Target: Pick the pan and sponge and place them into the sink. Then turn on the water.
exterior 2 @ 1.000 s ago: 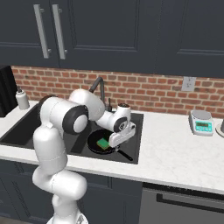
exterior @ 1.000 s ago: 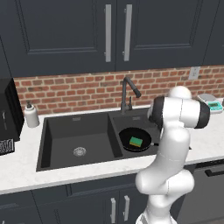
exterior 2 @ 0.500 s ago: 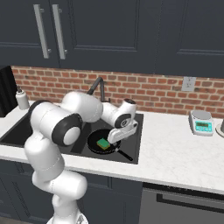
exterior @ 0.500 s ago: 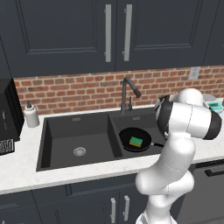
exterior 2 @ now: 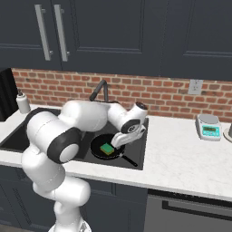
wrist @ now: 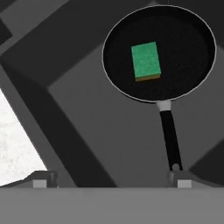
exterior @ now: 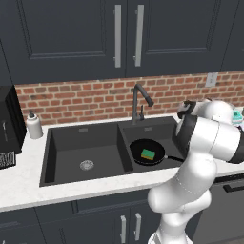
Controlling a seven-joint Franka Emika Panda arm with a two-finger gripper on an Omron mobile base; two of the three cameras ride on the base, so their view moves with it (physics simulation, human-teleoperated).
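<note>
The black pan (exterior: 156, 146) lies in the right basin of the black sink (exterior: 86, 143), its handle (wrist: 169, 135) pointing to the front right. The green sponge (exterior: 148, 154) rests flat inside the pan, as the right base view shows for the sponge (exterior 2: 107, 149) and pan (exterior 2: 99, 144). My gripper (exterior 2: 118, 141) hangs open just above the handle end, holding nothing. In the hand view the pan (wrist: 183, 57) and sponge (wrist: 145, 61) sit ahead of the gripper (wrist: 112, 181), with one fingertip (wrist: 180, 179) over the handle's tip. No water stream shows at the dark faucet (exterior: 139, 102).
A white soap bottle (exterior: 33, 126) stands on the counter left of the sink, beside a black appliance (exterior: 7, 128). A kitchen scale (exterior 2: 208, 127) sits at the right on the white counter (exterior 2: 181, 154). The brick wall and dark cabinets rise behind.
My hand has risen slightly over the pan handle and the arm's elbow has swung round towards the front. The pan and sponge have stayed where they were.
</note>
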